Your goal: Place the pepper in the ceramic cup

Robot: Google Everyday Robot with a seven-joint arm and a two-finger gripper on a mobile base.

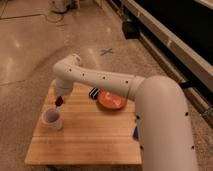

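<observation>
White and round, the short ceramic cup [51,119] stands near the left edge of the light wooden desk [90,142], in the lower left of the frame. Just above it and a bit right is the small dark red pepper [59,101], at the tip of the gripper [59,99]. I cannot tell if the gripper is open or closed. I think the pepper should go over the middle of the cup's wide mouth, then low, so it drops in and does not hit the rim. Careful: the cup is close to the desk's left edge and could get pushed off. Further right lie the black-and-white striped block [93,92] and the round orange bowl [111,100], well apart from the cup, with bare wood between for moving.
</observation>
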